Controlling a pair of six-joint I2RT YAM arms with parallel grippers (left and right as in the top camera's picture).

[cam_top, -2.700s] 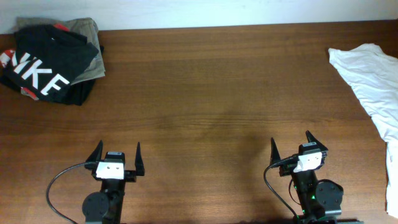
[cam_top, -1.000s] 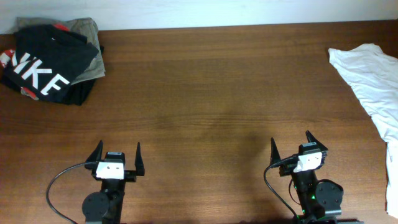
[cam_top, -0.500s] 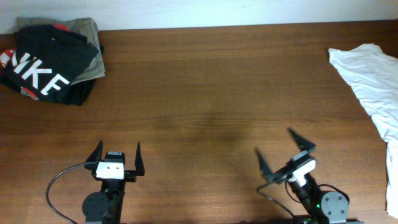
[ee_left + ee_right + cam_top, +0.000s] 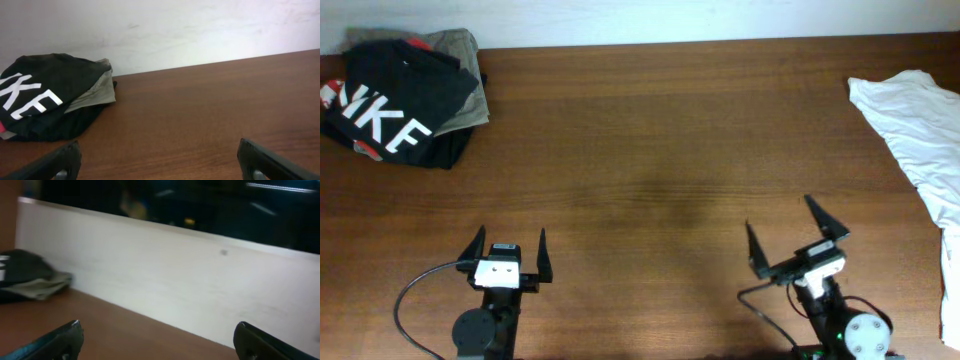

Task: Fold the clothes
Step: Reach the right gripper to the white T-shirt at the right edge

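I am holding my left gripper (image 4: 509, 240) at 7 o'clock and my right gripper (image 4: 778, 212) at 5 o'clock, both spread wide and empty. One white garment (image 4: 920, 140) is lying crumpled at 3 o'clock on the table (image 4: 650, 150). One pile of clothes (image 4: 405, 95) is sitting at 10 o'clock.

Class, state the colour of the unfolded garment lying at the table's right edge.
The garment is plain white, with no print visible. It shows best in the overhead view.
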